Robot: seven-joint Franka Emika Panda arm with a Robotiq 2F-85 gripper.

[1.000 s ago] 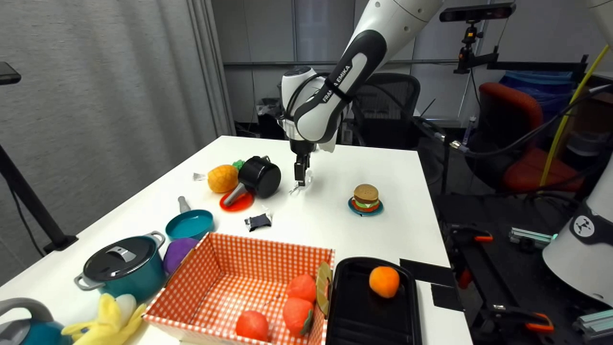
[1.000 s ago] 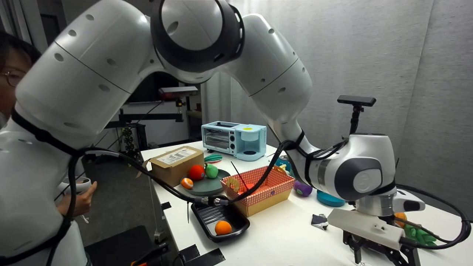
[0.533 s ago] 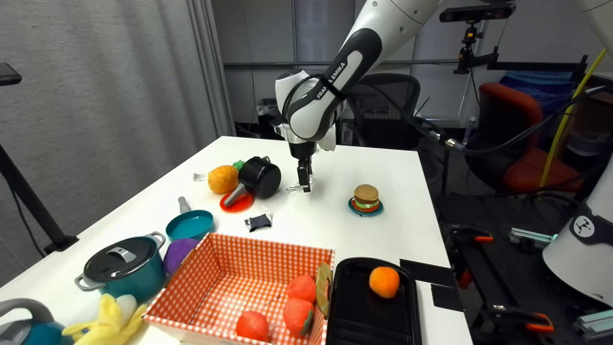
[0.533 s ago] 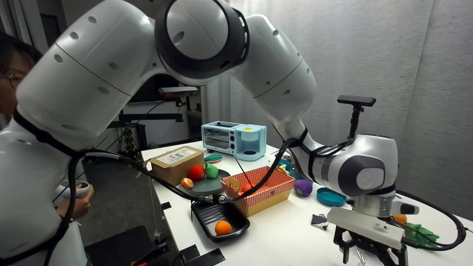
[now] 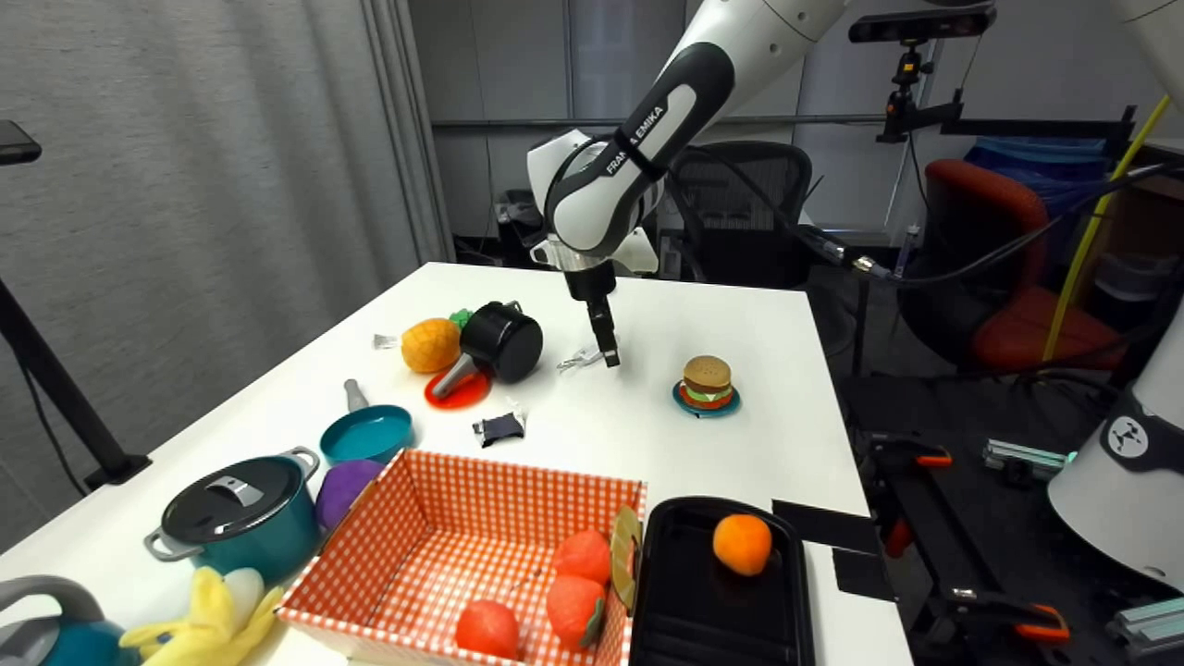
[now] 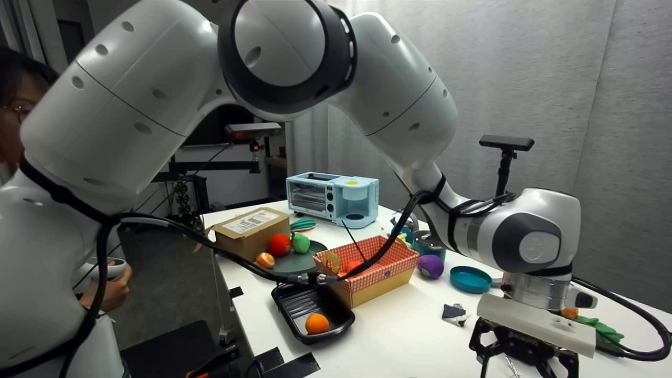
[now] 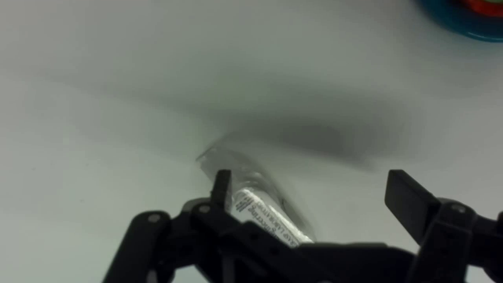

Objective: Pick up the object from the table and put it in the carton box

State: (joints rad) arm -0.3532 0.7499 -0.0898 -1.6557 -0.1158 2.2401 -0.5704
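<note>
A small clear plastic packet with a white printed label (image 7: 267, 216) lies on the white table. It also shows in both exterior views (image 5: 579, 359) (image 6: 512, 366). My gripper (image 7: 308, 184) is open above the table. In the wrist view its left finger overlaps the packet and the right finger is apart from it; part of the packet is hidden behind the gripper. In an exterior view the gripper (image 5: 608, 356) is tilted, its tip beside the packet. The carton box (image 5: 518, 481) has red-and-white checkered walls and holds several red soft toys. It also shows in an exterior view (image 6: 386, 281).
A toy hamburger on a teal plate (image 5: 706, 411) stands near the gripper. A black pot (image 5: 504, 342), toy pineapple (image 5: 430, 345), dark wrapper (image 5: 499, 429) and teal pan (image 5: 367, 433) lie around. A black tray (image 5: 721, 610) with an orange ball adjoins the box.
My gripper has tilted and its tip has shifted right in an exterior view, off to the side of the packet. The fingers stay open. The box and other objects have not moved.
</note>
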